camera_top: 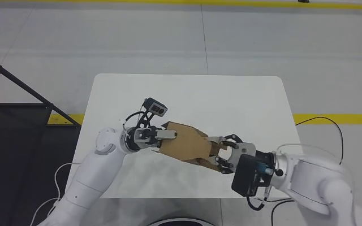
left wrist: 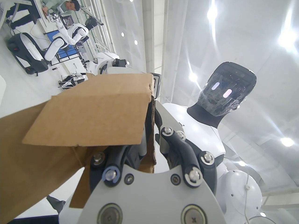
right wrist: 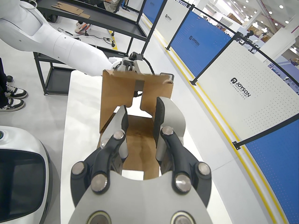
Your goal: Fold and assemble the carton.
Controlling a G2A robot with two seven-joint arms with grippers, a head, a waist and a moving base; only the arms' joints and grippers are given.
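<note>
A brown carton [camera_top: 189,144], partly folded, hangs over the front half of the white table [camera_top: 226,96] between my two arms. My left gripper [camera_top: 167,135] holds its left end. In the left wrist view that gripper [left wrist: 153,122] is shut on the edge of a cardboard side flap [left wrist: 150,141], and one finger is partly hidden behind the carton [left wrist: 93,115]. My right gripper [camera_top: 222,153] is at the carton's right end. In the right wrist view it [right wrist: 141,115] stands open, its fingers [right wrist: 161,113] spread at the open end of the carton [right wrist: 121,89], above a lower flap [right wrist: 140,141].
The table's back half and right side are bare. A dark panel [camera_top: 22,152] stands on the floor left of the table. Black racks and blue and white partition walls stand in the room beyond, away from the arms.
</note>
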